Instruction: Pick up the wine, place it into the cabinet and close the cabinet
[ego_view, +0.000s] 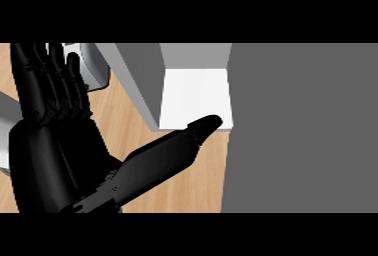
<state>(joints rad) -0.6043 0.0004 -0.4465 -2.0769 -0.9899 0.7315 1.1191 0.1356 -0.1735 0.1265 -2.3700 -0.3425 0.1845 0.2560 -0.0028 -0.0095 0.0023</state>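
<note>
My left hand (52, 150) fills the left of the head view, close to the camera, with its fingers (52, 75) straight and upright and the thumb (177, 145) stretched out to the right. The thumb's tip lies over the front edge of the cabinet's white inside (196, 92). A broad grey cabinet door (299, 130) covers the right side of the view. No wine bottle shows in this view. My right hand does not show either.
The cabinet's grey side wall (140, 82) stands left of the white opening. A grey and white object (94, 67) shows partly behind my fingers at the top left. Wooden counter (196, 187) shows between the hand and the door.
</note>
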